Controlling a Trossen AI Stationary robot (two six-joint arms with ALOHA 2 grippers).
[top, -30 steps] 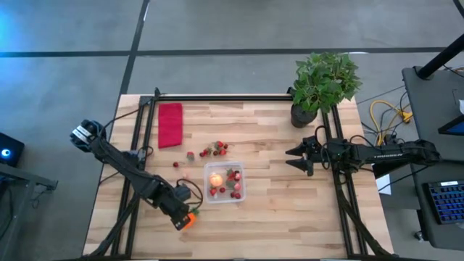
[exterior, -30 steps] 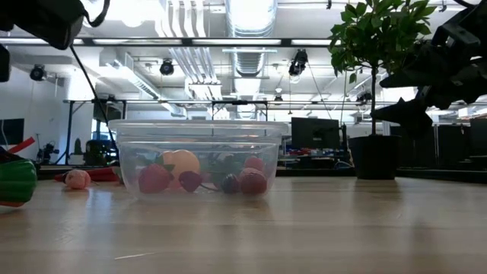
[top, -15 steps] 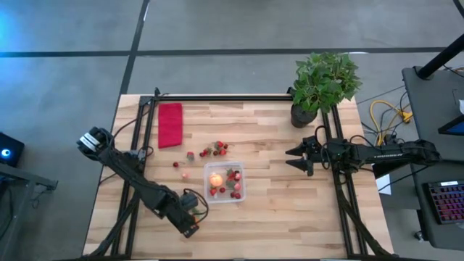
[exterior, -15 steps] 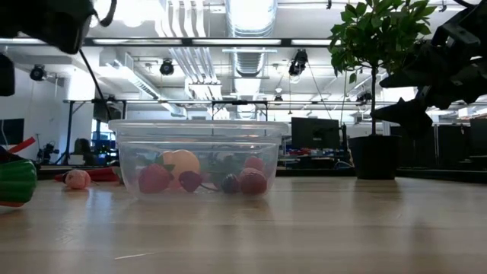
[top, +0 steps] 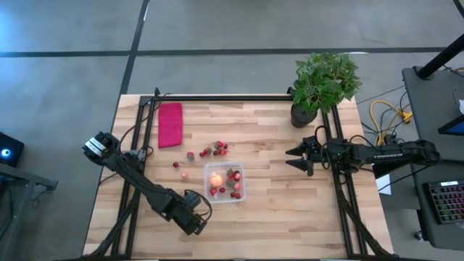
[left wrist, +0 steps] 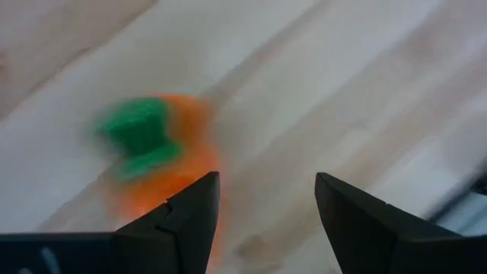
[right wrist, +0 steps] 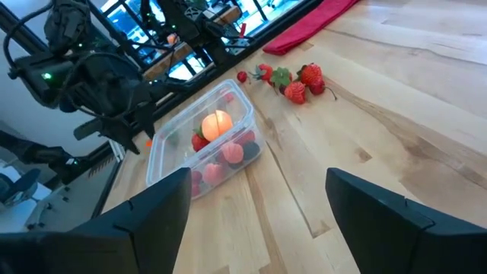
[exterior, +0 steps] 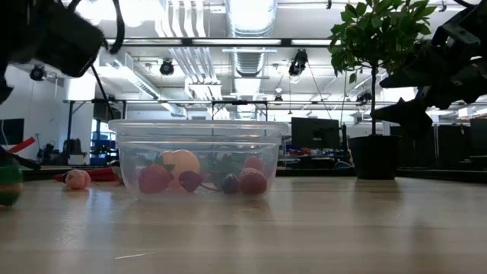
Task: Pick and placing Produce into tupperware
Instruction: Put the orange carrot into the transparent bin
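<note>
Since a second ago the left arm has swung its wrist further in toward the near edge of the table, and the orange carrot that showed at its tip in the overhead shot is now covered by the gripper body. The left gripper sits low over the wood just left of the tupperware; its jaws are spread apart with nothing between them. The left wrist view shows the carrot, green top and all, lying blurry on the table just beyond one finger, not gripped.

The tupperware holds the pale orange-pink round fruit plus several red berries. More berries are loose on the table behind it, with a couple of strays nearer the red cloth.

The right gripper hovers well off to the right, beside the potted plant, jaws wide open and empty, same spot as before.
</note>
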